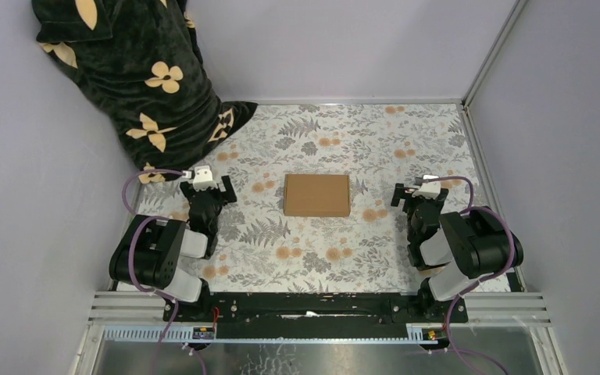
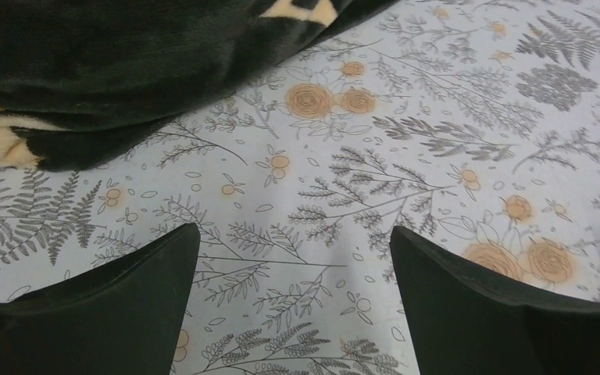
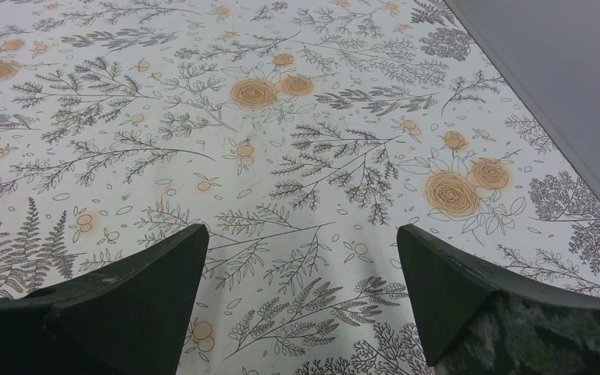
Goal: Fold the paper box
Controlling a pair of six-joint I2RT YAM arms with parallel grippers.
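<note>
The paper box [image 1: 317, 194] is a plain brown cardboard rectangle lying flat in the middle of the floral table, seen whole only from above. My left gripper [image 1: 208, 184] hovers well to the left of it, jaws wide apart and empty. In the left wrist view the left gripper [image 2: 293, 238] shows only tablecloth between its black fingers [image 2: 152, 273]. My right gripper [image 1: 420, 190] rests to the right of the box, also open. The right wrist view shows the right gripper [image 3: 301, 238] with bare cloth between its fingers [image 3: 445, 269]. A sliver of the box appears at the left edge of the right wrist view.
A dark plush blanket with cream flowers [image 1: 137, 74] hangs over the back left corner and reaches the cloth close to the left gripper; the blanket [image 2: 125, 70] fills the top left of the left wrist view. Grey walls [image 1: 570, 117] enclose the table; the right wall [image 3: 562, 86] stands close.
</note>
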